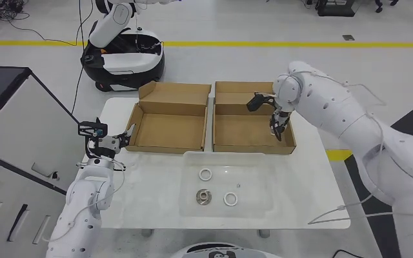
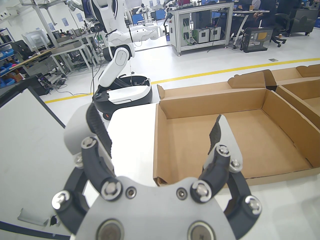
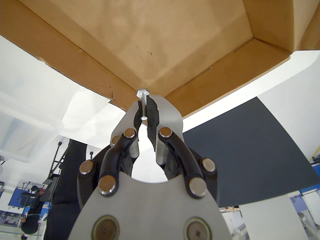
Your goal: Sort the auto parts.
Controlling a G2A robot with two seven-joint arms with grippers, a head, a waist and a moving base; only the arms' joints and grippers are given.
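The top view is looking down from above the arms, taking in the whole table [image 1: 155,187]. The left wrist view is sitting low at the table's left edge, facing across the left box [image 2: 262,138] toward the room. The right wrist view is hanging close over the right box [image 3: 150,26], at its near right corner. The top view is sharing both boxes with them.

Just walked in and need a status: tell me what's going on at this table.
The right end effector is shut on a bolt, held over a corner of the right cardboard box. The left end effector is open and empty beside the left cardboard box. Two white rings and a metal part lie in the clear bin.
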